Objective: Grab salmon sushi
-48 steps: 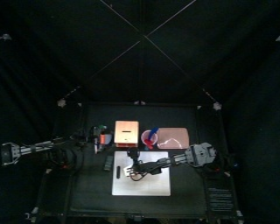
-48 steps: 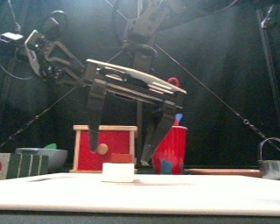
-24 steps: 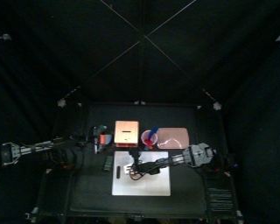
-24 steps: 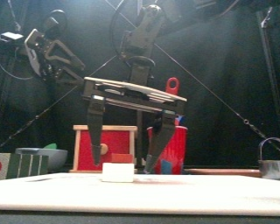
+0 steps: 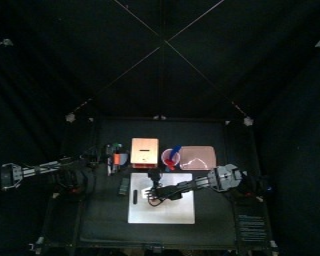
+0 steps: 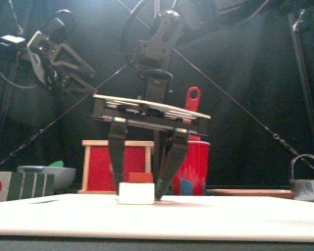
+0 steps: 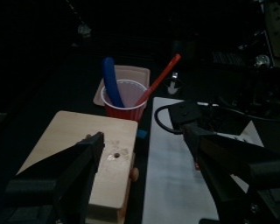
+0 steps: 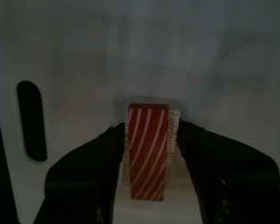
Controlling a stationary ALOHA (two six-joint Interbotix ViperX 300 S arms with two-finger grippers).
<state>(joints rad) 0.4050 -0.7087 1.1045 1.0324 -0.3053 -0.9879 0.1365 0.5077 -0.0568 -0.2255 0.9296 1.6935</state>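
**Right wrist view: jaws straddling the sushi**

You're bracketing the sushi (image 8: pixel 150 150) on the white board (image 8: pixel 224 70) with the right gripper (image 8: pixel 150 144), jaws closed on it. Lifting is remaining. Left gripper (image 7: pixel 140 166) is idling open above the table's left side.

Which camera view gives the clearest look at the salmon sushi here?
The right wrist view: the salmon sushi fills the centre, striped topping plain, between the right gripper jaws. The front view shows it side-on. The top view shows only a speck; the left wrist view shows only a red sliver.

Robot lab rig: black curtains (image 5: pixel 69 60) all round, small black table (image 5: pixel 89 215), overhead cam poles.
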